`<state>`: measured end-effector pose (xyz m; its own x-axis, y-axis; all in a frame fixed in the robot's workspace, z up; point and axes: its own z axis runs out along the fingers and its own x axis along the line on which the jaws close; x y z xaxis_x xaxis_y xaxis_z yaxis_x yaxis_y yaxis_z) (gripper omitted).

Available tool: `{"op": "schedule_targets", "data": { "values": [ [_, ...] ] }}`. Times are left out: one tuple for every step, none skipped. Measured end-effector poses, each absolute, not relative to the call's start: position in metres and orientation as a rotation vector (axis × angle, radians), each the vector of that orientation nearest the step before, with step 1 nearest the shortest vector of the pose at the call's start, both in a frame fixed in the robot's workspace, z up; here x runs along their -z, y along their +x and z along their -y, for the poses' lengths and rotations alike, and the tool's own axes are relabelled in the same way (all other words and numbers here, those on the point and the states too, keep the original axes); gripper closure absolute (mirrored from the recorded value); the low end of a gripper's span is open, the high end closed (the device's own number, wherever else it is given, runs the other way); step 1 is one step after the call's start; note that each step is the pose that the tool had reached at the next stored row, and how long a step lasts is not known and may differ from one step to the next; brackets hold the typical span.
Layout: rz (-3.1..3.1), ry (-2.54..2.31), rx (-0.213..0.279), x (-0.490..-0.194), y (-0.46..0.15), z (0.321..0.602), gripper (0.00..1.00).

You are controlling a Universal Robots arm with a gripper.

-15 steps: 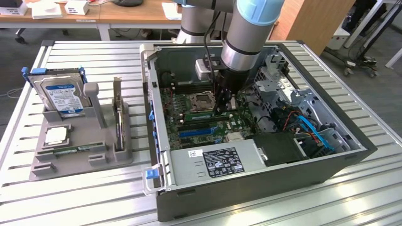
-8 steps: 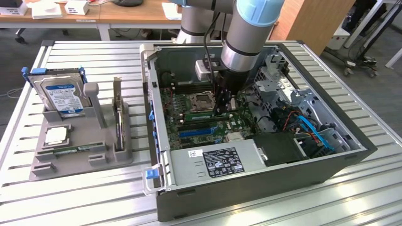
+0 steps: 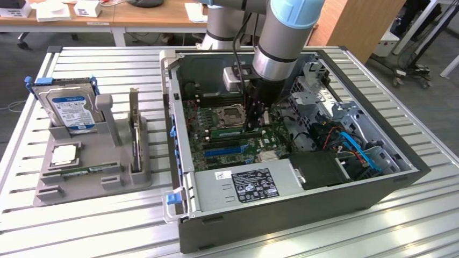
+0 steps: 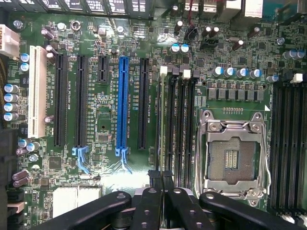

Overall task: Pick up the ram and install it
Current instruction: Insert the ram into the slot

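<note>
The claw (image 4: 160, 178) is cut off at the picture's edge, and the arm (image 3: 285, 54) hides motherboard (image 3: 215, 115) slots behind it.

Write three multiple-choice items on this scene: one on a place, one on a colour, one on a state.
1. The pincer is:
A over the motherboard
B over the floor
C over the desk

2. The drive has a label that is:
A red
B blue
C yellow

3. The CPU socket is:
A under a cooler
B holding a chip
C empty

Answers:
1 A, slots and socket lie right beneath it.
2 B, blue print covers the label.
3 C, its bare contacts show.
</note>
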<state>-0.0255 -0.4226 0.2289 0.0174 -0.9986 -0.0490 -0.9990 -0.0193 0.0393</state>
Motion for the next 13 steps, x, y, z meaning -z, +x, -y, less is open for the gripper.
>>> {"op": "schedule_targets", "data": {
  "values": [
    [-2.195, -2.236, -0.098, -0.2293, -0.0255, 0.4226, 0.89],
    [-2.195, -2.236, -0.098, -0.2295, -0.0255, 0.4226, 0.89],
    [-2.195, -2.236, -0.098, -0.2295, -0.0255, 0.4226, 0.89],
    [-2.195, -2.236, -0.098, -0.2295, -0.0255, 0.4226, 0.89],
    [-2.195, -2.236, -0.098, -0.2295, -0.0255, 0.4227, 0.89],
    [-2.195, -2.236, -0.098, -0.2296, -0.0255, 0.4227, 0.89],
    [-2.196, -2.236, -0.098, -0.2296, -0.0255, 0.4227, 0.89],
    [-2.195, -2.236, -0.098, -0.2295, -0.0255, 0.4227, 0.89],
    [-2.195, -2.236, -0.098, -0.2295, -0.0255, 0.4227, 0.89],
    [-2.195, -2.236, -0.098, -0.2296, -0.0255, 0.4226, 0.89],
    [-2.195, -2.236, -0.098, -0.2300, -0.0255, 0.4227, 0.89],
    [-2.195, -2.236, -0.098, -0.2306, -0.0255, 0.4227, 0.89],
    [-2.196, -2.236, -0.098, -0.2315, -0.0255, 0.4227, 0.89]
  ]
}}
